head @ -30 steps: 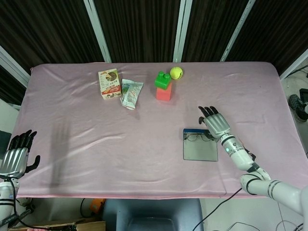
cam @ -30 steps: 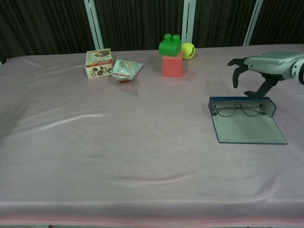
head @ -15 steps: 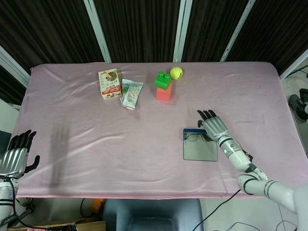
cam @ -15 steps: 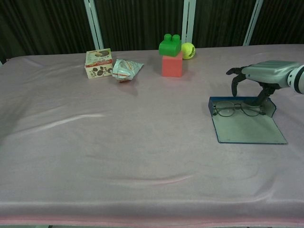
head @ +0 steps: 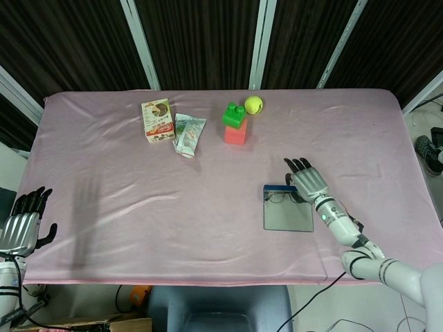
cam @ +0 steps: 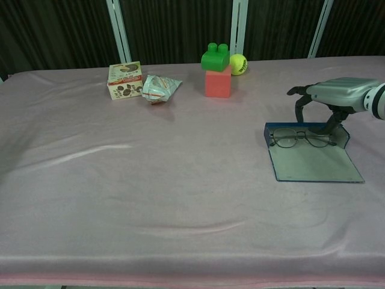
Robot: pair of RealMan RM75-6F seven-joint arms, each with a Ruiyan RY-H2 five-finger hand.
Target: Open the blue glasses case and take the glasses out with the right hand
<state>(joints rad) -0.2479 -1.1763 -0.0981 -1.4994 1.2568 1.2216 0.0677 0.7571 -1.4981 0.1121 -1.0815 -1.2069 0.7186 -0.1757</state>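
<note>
Blue glasses case (cam: 313, 159) lies open on the tabletop (cam: 150, 180), glasses (cam: 301, 138) inside along its far edge. Right hand (cam: 337, 93) hovers just above them, fingers (cam: 299, 108) spread, curled downward, holding nothing. Left hand (head: 22, 228) rests well apart, fingers loosely apart, empty.

The head view looks steeply down from high above the near edge of the counter (head: 138, 207), taking in its whole pink top, the dark curtains behind and the floor at both sides. The chest view sits lower and closer, facing obliquely down across the counter (cam: 120, 198) toward the curtains. Both share the far row of things and the open glasses case (head: 288, 207) (cam: 313, 159) at right.
</note>
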